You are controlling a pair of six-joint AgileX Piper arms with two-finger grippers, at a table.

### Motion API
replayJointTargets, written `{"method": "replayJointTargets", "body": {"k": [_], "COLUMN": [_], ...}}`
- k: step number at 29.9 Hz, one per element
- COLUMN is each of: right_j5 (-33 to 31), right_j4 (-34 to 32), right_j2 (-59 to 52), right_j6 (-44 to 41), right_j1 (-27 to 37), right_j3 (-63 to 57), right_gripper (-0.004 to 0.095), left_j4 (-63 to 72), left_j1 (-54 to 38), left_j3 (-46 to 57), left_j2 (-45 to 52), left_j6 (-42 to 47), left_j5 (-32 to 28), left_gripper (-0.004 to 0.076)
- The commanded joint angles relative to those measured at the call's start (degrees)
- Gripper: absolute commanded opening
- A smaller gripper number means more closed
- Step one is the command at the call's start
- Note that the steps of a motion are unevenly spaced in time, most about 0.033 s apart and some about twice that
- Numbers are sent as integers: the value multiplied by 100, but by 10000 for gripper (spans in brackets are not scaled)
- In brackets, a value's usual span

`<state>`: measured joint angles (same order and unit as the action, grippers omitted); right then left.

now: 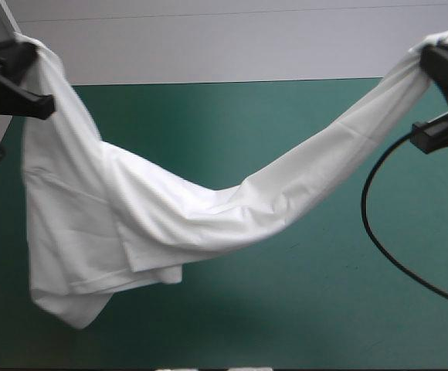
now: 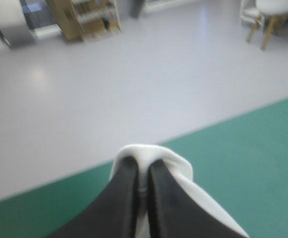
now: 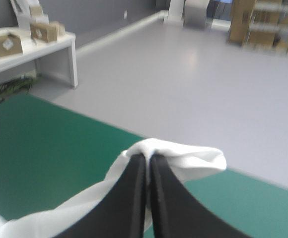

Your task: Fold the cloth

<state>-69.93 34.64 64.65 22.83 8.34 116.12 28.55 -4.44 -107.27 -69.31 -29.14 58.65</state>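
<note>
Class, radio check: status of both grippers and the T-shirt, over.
Left gripper shut on the T-shirt. Right gripper likewise. T-shirt slung between them over the table. Nothing in the way.

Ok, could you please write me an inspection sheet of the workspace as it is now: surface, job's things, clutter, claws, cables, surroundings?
Surface: teal-green cover, flat, no stain seen.
Job's things: white T-shirt, lifted and hanging between the two claws, sagging in the middle, most cloth bunched toward the left arm; not yet folded.
Clutter: nothing seen.
Claws: left claw shut on one end of the T-shirt; right claw shut on the other end; both raised.
Cables: only the arms' own black cables, the right one looping down below its arm, the left one just showing at the left edge.
Surroundings: grey floor, a white bench and shelving with boxes, a white chair.
</note>
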Motion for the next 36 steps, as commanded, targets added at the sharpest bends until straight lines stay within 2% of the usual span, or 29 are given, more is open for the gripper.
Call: {"method": "replayJointTargets", "body": {"k": [1, 4, 8, 11, 13, 17, 19, 25, 30, 31, 33, 34, 36], "right_j5": [861, 1394, 2684, 3634, 3909, 4140, 4206, 4303, 4055, 4015, 3969, 3969, 3983], "right_j4": [26, 143, 261, 260, 260, 213, 245, 368, 589, 589, 579, 579, 579], "right_j2": [-127, -152, 142, 458, 717, 1300, 1536, 2280, 2852, 2925, 3045, 3062, 3080], "right_j6": [229, 488, 758, 810, 951, 1014, 989, 989, 1080, 1082, 1082, 1082, 1082], "right_j1": [21, 21, 21, 32, 32, 189, 392, 1012, 1099, 1085, 1048, 1048, 1048], "right_j3": [-1581, -3035, -4575, -4999, -4971, -4572, -4397, -4162, -4162, -4162, -4162, -4162, -4128], "right_gripper": [-11, -12, -12, -12, -13, -13, -13, -13, 2, 27, 146, 214, 409], "left_j4": [732, 727, 727, 655, 546, 519, 514, 503, 503, 503, 503, 503, 503], "left_j1": [34, 268, 743, 1117, 1346, 1576, 1602, 1602, 1636, 1636, 1636, 1636, 1636], "left_j3": [930, 1750, 2460, 2591, 2591, 2591, 2566, 2556, 2556, 2556, 2556, 2556, 2556], "left_j2": [-325, -716, -1525, -2073, -2431, -2835, -2934, -3073, -3137, -3135, -3145, -3148, -3148], "left_j6": [-351, -508, -761, -795, -795, -795, -795, -784, -784, -784, -784, -784, -784], "left_j5": [-683, -996, -1553, -2090, -2608, -3533, -3773, -3921, -3898, -3898, -3824, -3777, -3618], "left_gripper": [19, 19, 19, 19, 19, 19, 19, 19, 35, 56, 131, 174, 309]}}
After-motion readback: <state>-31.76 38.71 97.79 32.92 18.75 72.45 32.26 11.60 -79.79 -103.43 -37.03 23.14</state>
